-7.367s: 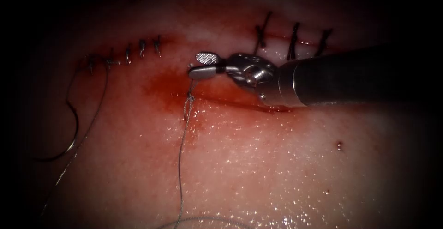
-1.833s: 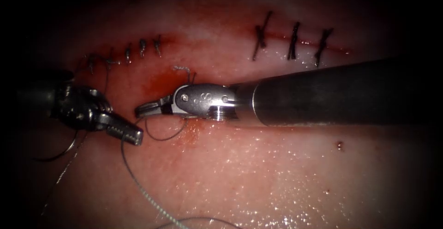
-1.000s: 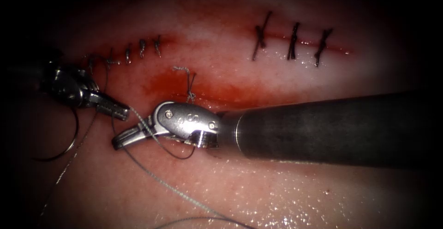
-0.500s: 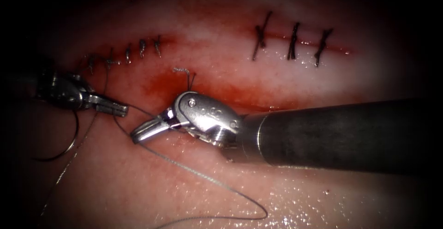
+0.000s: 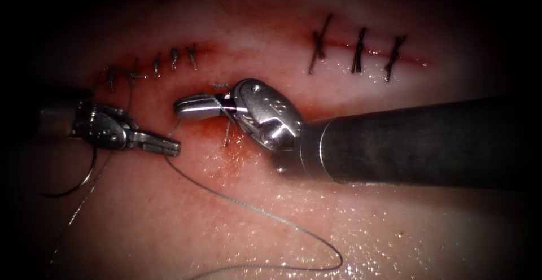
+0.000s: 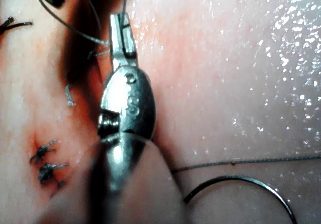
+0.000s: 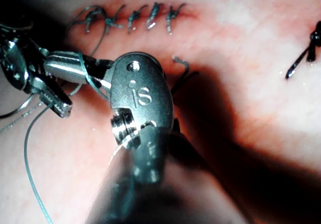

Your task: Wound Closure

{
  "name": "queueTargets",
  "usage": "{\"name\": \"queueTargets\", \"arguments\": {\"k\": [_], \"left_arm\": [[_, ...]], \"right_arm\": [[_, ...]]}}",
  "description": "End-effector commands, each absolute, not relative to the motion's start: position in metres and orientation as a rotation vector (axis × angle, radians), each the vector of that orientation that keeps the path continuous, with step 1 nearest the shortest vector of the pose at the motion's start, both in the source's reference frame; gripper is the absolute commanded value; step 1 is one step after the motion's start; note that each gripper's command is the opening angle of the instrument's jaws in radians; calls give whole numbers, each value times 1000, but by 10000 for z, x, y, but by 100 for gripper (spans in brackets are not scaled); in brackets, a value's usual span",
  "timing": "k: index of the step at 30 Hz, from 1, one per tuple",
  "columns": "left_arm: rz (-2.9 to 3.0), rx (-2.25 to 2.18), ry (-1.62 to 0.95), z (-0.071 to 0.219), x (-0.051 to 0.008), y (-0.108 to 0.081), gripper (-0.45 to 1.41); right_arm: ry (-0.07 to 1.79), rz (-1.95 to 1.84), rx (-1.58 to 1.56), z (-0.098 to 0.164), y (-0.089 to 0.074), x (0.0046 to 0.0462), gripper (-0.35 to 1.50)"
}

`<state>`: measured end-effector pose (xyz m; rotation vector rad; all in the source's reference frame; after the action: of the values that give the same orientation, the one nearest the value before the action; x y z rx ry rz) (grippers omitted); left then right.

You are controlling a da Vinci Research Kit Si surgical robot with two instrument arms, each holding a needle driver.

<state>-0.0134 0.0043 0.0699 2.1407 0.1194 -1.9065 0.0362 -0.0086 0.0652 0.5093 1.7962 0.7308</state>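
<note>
L tool (image 5: 164, 145) clamped on thread (image 5: 248, 205), R tool (image 5: 195, 106) closed w/ thread wrapped round; needle (image 5: 79, 181) loose on tissue (image 5: 339, 212), left.

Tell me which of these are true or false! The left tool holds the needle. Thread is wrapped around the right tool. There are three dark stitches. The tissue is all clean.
1. The left tool holds the needle. False: the left tool pinches the thread; the needle lies loose on the tissue, far left.
2. Thread is wrapped around the right tool. True.
3. There are three dark stitches. True, upper right in the endoscope view.
4. The tissue is all clean. False: red fluid stains it beside the right tool.
</note>
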Motion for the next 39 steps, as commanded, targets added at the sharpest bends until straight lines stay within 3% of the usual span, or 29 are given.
{"name": "queueTargets", "arguments": {"k": [1, 3, 4, 7, 9, 12, 13, 28, 39], "left_arm": [[-1922, 2154, 112, 706, -145, 37, -45], [-1941, 2169, 75, 709, -158, 36, -45], [-1955, 2164, 63, 711, -162, 35, -45], [-2003, 2155, 44, 714, -171, 34, -45], [-2050, 2152, 23, 715, -173, 32, -45], [-2161, 2154, 4, 717, -172, 28, -45], [-2206, 2149, -13, 717, -173, 26, -45], [-2541, 2086, -124, 726, -185, 6, -45], [-2558, 2067, -117, 731, -189, 5, -45]], "right_arm": [[1749, 752, 461, 662, -89, 366, -35], [1666, 775, 405, 665, -89, 364, -35], [1634, 792, 387, 665, -88, 362, -25], [1545, 786, 282, 668, -82, 355, 20], [1472, 778, 238, 669, -80, 352, 37], [1355, 774, 160, 673, -77, 349, 91], [1339, 782, 139, 675, -77, 349, 99], [1068, 772, 51, 704, -80, 363, 98], [838, 792, 79, 729, -82, 374, 86]]}}
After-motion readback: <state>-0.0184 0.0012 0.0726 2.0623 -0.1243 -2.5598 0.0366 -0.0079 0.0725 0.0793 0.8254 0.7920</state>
